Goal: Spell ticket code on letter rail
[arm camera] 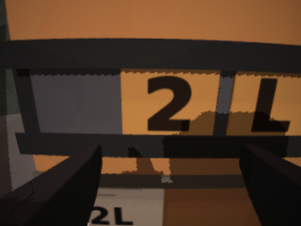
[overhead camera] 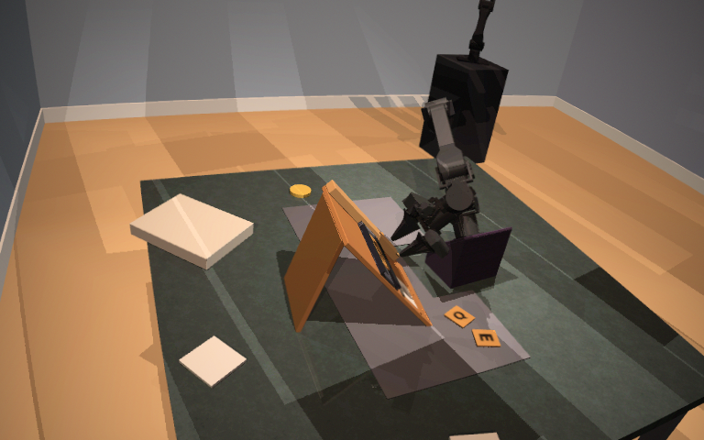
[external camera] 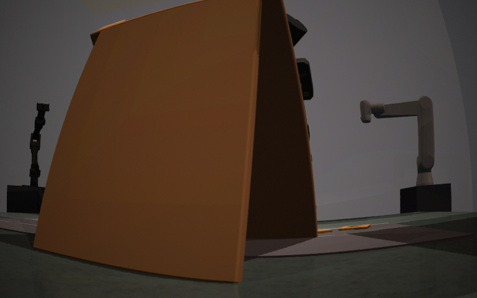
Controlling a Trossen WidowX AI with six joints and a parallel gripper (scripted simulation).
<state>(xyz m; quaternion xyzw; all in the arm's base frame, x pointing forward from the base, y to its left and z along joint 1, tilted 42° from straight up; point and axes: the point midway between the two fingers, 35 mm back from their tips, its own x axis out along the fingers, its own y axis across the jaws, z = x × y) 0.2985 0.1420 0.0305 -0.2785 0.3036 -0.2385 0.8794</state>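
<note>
The orange tent-shaped board (overhead camera: 311, 259) (external camera: 158, 140) carries the dark letter rail (overhead camera: 369, 244) (arm camera: 71, 54) on its sloping face. In the wrist view a 2 tile (arm camera: 169, 104) lies in the rail, with an L tile (arm camera: 268, 104) to its right across a narrow gap. Left of the 2 is a bare stretch of rail. The white ticket (arm camera: 146, 202) (overhead camera: 409, 297) below shows "2L"; any further print is hidden. My gripper (overhead camera: 396, 247) (arm camera: 171, 153) is open and empty, its fingertips at the rail's lower edge. A Q tile (overhead camera: 459, 315) and an E tile (overhead camera: 486, 337) lie on the mat.
A dark purple upright panel (overhead camera: 478, 259) stands beside the arm. A yellow disc (overhead camera: 300, 191) and a thick cream block (overhead camera: 192, 228) lie behind the board; a flat cream square (overhead camera: 213, 360) lies front left. The grey mat (overhead camera: 404, 376) runs under the board.
</note>
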